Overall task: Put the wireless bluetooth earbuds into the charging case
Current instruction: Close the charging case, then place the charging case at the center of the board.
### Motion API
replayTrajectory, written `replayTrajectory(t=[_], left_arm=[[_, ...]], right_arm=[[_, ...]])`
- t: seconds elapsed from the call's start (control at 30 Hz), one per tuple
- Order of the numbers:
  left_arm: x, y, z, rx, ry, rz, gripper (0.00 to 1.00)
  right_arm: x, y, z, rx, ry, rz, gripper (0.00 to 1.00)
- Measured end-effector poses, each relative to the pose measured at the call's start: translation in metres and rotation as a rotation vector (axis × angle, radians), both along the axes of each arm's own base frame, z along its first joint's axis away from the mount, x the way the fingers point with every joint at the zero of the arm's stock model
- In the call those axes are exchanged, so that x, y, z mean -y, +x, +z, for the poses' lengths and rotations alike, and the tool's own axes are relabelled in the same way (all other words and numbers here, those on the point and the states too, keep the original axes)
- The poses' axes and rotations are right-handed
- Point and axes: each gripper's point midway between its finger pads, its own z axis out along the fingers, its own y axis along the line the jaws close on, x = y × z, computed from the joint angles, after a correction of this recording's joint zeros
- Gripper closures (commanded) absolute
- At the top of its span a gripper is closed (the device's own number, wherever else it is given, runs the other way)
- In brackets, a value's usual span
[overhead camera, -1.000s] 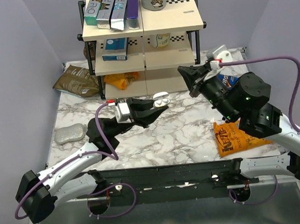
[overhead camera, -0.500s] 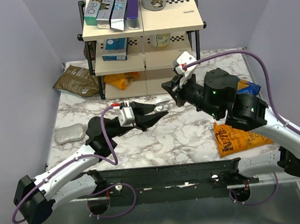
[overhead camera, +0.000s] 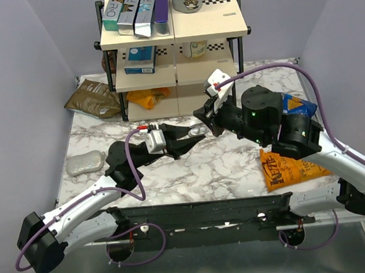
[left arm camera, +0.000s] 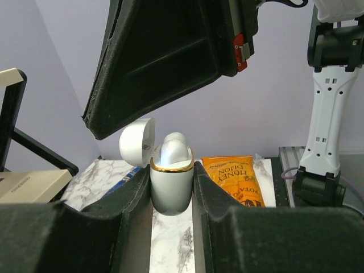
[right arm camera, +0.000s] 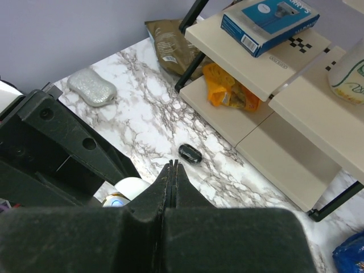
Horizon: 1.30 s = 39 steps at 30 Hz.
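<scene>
Since half a second ago the right gripper (overhead camera: pixel 200 118) is edging slightly left and down at frame centre, closing on the charging case (left arm camera: pixel 170 190). A second ago it was standing well off to the upper right.

The left gripper (overhead camera: pixel 194 134) is keeping the case clamped between its fingers, upright, with the lid (left arm camera: pixel 138 142) swung open toward the shelf. A pale rounded shape is showing in the case mouth; what it is cannot be told. The right jaws are pressing together along a thin seam, with nothing showing between them.

One small black oval object is lying on the table (overhead camera: pixel 222 162), just beyond the right fingertips in the wrist view.

Bare marble is lying open below centre. The shelf rack (overhead camera: pixel 176 55) is standing close above both grippers, bounding the room there.

An orange snack bag (overhead camera: pixel 286 169) is lying at lower right under the right arm, and a blue bag (overhead camera: pixel 294 105) is sitting behind that arm. A silver pouch (overhead camera: pixel 85 163) at the left and a brown bag (overhead camera: pixel 93 98) at upper left are lying well apart from the case.
</scene>
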Motion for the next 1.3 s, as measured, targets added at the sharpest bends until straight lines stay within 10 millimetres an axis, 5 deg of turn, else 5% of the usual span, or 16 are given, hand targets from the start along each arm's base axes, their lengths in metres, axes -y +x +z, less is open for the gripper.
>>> replayTrajectory(t=[0.77, 0.97, 1.13, 1.3], left_arm=[[0.002, 0.009, -0.005, -0.027, 0.008, 0.036, 1.00], [-0.002, 0.026, -0.009, -0.107, -0.005, 0.113, 1.00], [0.004, 0.066, -0.057, -0.406, 0.048, 0.196, 1.00], [0.019, 0.112, -0.148, -0.830, 0.136, 0.245, 1.00]], right_arm=[[0.008, -0.009, -0.015, -0.048, 0.020, 0.004, 0.99], [0.052, 0.000, -0.008, -0.008, 0.143, -0.171, 0.75], [0.082, 0.010, -0.018, -0.007, 0.232, -0.304, 0.57], [0.076, 0.015, -0.086, -0.090, 0.151, -0.347, 0.54]])
